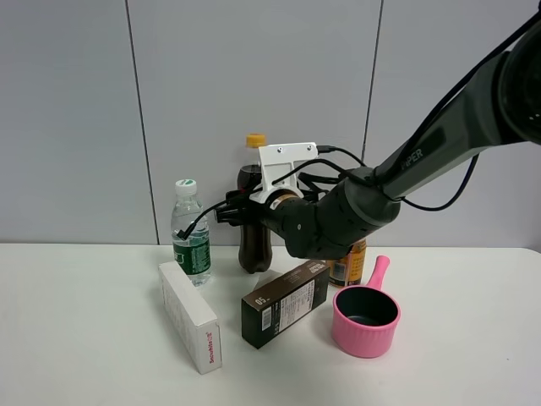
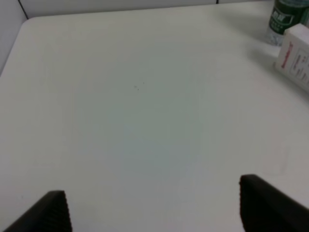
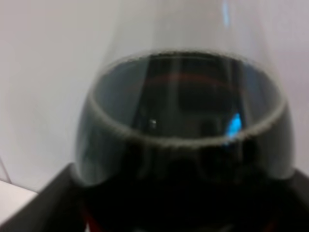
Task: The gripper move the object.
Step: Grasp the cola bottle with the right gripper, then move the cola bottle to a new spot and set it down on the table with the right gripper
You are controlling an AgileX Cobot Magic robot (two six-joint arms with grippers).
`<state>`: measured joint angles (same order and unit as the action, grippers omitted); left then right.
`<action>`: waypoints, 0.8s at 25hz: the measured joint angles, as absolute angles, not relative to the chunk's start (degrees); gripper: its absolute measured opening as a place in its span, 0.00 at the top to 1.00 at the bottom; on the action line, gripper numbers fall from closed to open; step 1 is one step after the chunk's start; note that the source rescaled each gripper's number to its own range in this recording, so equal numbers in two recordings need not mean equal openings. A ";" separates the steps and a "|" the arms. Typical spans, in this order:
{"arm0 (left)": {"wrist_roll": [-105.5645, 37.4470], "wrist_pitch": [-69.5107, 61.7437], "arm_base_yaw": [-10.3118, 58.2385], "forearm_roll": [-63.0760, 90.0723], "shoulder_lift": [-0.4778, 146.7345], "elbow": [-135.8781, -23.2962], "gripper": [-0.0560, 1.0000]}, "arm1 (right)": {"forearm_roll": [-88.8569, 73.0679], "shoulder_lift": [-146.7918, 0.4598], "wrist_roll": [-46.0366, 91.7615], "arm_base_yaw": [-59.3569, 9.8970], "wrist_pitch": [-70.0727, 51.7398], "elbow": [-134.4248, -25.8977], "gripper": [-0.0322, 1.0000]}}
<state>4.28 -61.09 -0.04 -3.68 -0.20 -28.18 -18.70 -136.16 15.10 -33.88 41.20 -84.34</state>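
Observation:
The tall cola bottle (image 1: 254, 247) with an orange-yellow cap stands upright on the white table (image 1: 84, 338) at the back middle, against the wall. My right gripper (image 1: 243, 211), with its white bracket and cables, reaches across from the right, and its black jaws sit on either side of the bottle's upper body. In the right wrist view the dark bottle (image 3: 183, 145) fills the space between the black fingers (image 3: 43, 208). My left gripper (image 2: 154, 208) is open over bare table. It is out of the exterior high view.
A green-labelled water bottle (image 1: 191, 233) stands left of the cola. A white box (image 1: 190, 315) and a dark brown box (image 1: 286, 302) lie in front. A gold can (image 1: 348, 264) and a pink saucepan (image 1: 365, 320) are on the right.

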 joint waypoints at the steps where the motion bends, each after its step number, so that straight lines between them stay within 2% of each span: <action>1: 4.28 -61.09 -0.04 -3.68 -0.20 -28.18 0.00 | -18.70 -136.16 15.10 -33.89 41.22 -84.34 0.96; 12: 4.28 -61.09 -0.04 -3.68 -0.20 -28.18 0.00 | -18.48 -135.44 18.68 -33.89 40.08 -84.34 0.96; 20: 4.28 -61.09 -0.04 -3.68 -0.20 -28.18 0.00 | -17.90 -129.17 19.14 -33.89 27.23 -84.15 0.96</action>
<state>4.28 -61.09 -0.04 -3.68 -0.20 -28.18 -17.90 -129.17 19.14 -33.89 27.23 -84.15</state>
